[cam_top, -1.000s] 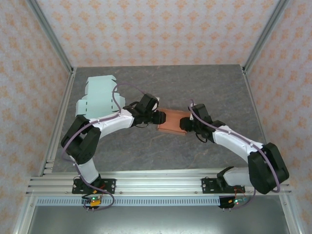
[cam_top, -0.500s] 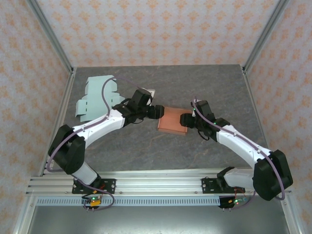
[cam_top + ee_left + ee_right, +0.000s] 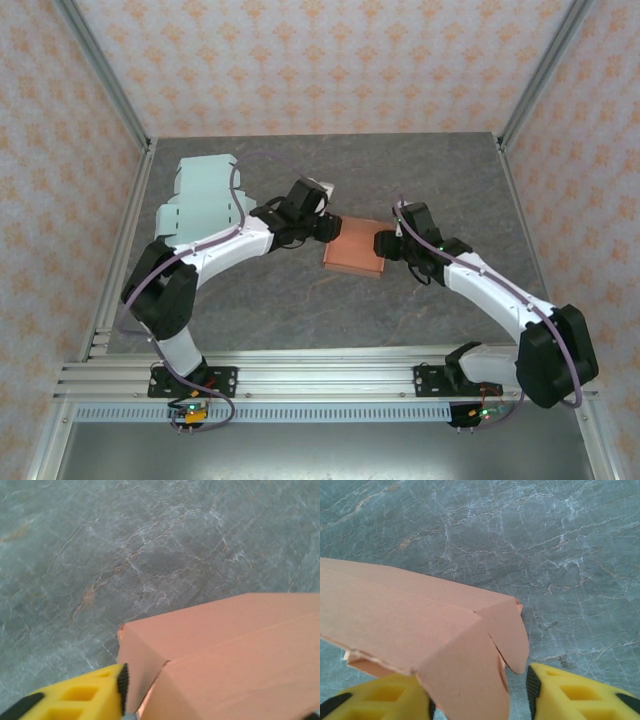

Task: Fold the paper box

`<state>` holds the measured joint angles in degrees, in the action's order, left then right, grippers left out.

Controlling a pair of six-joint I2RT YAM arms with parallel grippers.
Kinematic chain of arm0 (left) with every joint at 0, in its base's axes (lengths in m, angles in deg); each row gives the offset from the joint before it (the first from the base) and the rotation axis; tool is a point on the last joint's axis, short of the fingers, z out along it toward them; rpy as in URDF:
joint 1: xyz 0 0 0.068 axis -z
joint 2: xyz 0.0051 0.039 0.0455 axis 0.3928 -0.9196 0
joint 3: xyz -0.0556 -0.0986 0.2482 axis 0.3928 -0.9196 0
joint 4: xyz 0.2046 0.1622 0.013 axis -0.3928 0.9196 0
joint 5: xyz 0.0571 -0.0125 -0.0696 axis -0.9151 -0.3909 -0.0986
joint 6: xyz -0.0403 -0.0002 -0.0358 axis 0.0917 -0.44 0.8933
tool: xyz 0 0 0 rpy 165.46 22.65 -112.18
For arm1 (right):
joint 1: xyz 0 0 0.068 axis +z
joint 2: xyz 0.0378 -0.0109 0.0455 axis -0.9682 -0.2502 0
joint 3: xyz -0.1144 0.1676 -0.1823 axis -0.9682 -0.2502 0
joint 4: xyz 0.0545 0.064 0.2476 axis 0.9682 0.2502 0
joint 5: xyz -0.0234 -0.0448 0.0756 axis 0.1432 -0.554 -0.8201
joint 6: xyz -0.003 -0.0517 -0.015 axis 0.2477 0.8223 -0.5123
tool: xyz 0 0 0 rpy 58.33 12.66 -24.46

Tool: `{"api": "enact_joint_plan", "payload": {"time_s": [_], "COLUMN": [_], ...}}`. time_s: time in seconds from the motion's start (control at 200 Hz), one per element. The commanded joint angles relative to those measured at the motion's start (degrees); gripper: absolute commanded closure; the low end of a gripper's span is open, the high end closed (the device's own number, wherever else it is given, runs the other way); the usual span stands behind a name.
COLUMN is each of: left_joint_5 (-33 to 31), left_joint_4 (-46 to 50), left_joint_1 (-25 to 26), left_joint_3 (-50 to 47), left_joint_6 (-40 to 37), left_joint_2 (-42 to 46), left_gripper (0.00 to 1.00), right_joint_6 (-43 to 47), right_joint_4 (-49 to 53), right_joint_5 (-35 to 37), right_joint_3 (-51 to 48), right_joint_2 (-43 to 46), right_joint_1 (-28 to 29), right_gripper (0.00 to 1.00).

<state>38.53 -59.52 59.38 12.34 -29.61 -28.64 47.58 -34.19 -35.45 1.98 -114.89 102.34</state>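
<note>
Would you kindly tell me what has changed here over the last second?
The left gripper crept a little toward the table's far side along the box's left end, while its elbow swung out and came back. The right gripper also edged slightly farther at the right end. No clear grasp or release shows. The box and the green sheet stayed about where they were.

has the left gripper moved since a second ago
Yes. The left gripper has shifted slightly toward the far wall, along the left edge of the salmon-pink paper box, and now sits by its far-left corner.
</note>
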Motion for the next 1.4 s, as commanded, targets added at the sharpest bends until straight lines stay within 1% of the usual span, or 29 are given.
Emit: {"api": "enact_joint_plan", "payload": {"time_s": [0.0, 0.055, 0.165, 0.225, 0.285, 0.37, 0.511, 0.681, 0.916, 1.091, 1.211, 1.286, 1.396], "left_joint_5": [-2.1, -2.2, -2.4, -2.6, -2.7, -4.3, -7.6, -9.8, -12.4, -13.8, -16.7, -19.8, -25.5], "left_joint_4": [1.4, 1.6, 2.6, 3.6, 4.9, 5.6, 6.9, 7.5, 7.8, 7.3, 8.1, 8.3, 9.2], "left_joint_1": [0.6, 0.7, 0.8, 0.8, 0.8, 0.8, 1.0, 2.0, 3.7, 5.2, 6.7, 7.8, 9.4], "left_joint_3": [2.8, 3.4, 4.6, 5.6, 6.7, 7.1, 7.5, 7.3, 6.2, 5.6, 5.7, 5.4, 5.1], "left_joint_6": [-0.8, -0.8, -0.6, -0.1, 0.3, 1.8, 3.7, 4.6, 8.6, 10.0, 10.9, 11.6, 13.4], "left_joint_2": [-1.1, -1.5, -2.9, -3.9, -4.8, -5.2, -5.5, -5.8, -6.6, -7.3, -7.3, -7.0, -7.0], "left_gripper": [0.64, 0.67, 0.75, 0.80, 0.82, 0.83, 0.89, 0.92, 0.93, 0.93, 0.94, 0.95, 0.96], "right_joint_6": [1.1, 1.8, 3.1, 3.8, 4.1, 4.3, 6.1, 6.5, 4.4, 3.4, 2.3, 0.4, -5.1], "right_joint_4": [-0.6, -0.2, 1.3, 2.0, 2.6, 3.3, 4.7, 4.9, 3.4, 2.1, 0.8, -0.4, -1.2], "right_joint_5": [0.2, 0.1, 0.2, 0.6, 0.7, 1.8, 5.8, 6.8, 5.5, 5.8, 5.6, 4.3, 1.6], "right_joint_3": [2.9, 4.2, 6.8, 8.2, 9.4, 9.7, 9.1, 7.2, 3.9, 1.3, -0.1, -1.3, -3.5], "right_joint_2": [-1.5, -2.5, -5.0, -6.4, -7.4, -8.2, -7.5, -6.5, -4.5, -3.6, -3.4, -2.5, 2.3], "right_joint_1": [-0.2, -0.2, 0.0, 0.4, 0.7, 1.0, 1.6, 1.6, 1.6, 1.6, 1.6, 1.6, 1.5], "right_gripper": [0.55, 0.60, 0.67, 0.69, 0.71, 0.72, 0.74, 0.73, 0.74, 0.74, 0.73, 0.72, 0.63]}}
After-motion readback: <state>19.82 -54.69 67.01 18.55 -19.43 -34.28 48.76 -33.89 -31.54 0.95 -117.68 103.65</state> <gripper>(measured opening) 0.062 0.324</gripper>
